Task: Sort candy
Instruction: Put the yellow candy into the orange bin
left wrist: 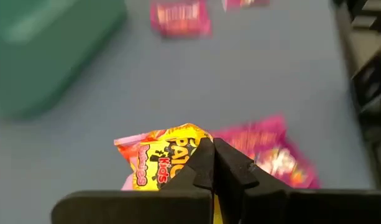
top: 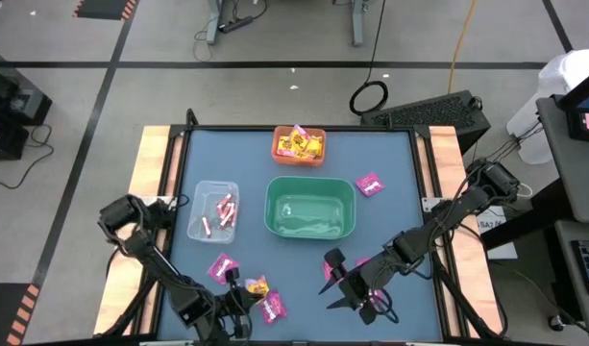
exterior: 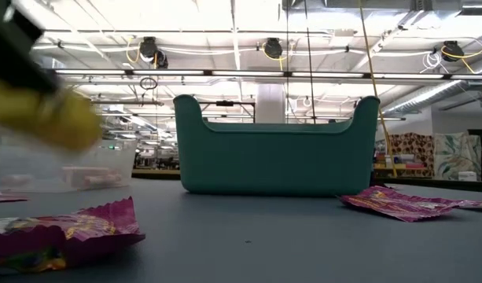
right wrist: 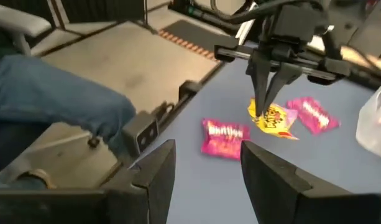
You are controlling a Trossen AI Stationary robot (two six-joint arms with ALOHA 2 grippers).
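Note:
My left gripper (top: 242,287) is near the table's front edge, shut on a yellow candy packet with red print (left wrist: 159,152). The right wrist view shows the same packet (right wrist: 276,118). Magenta-pink packets lie flat beside it (top: 222,267) (top: 272,307). My right gripper (right wrist: 202,174) stands open near the front right, above the table, touching nothing. Another pink packet (top: 369,185) lies to the right of the green bin (top: 309,205). The orange bin (top: 299,144) holds yellow packets, and the clear bin (top: 213,210) holds pink-white sticks. My left gripper pinches the yellow packet's near edge (left wrist: 185,148) between its two shut fingers (right wrist: 260,93). The fingers slant downward from the table's near left side. The packet sticks out past the fingertips and, in the low view, shows lifted above the table (exterior: 56,118).
The green bin stands mid-table with bare table surface between it and the front edge. A pink packet (exterior: 60,232) lies close to the low camera and another (exterior: 398,203) lies to the right. A seated person's leg (right wrist: 53,93) shows beyond the table's front edge.

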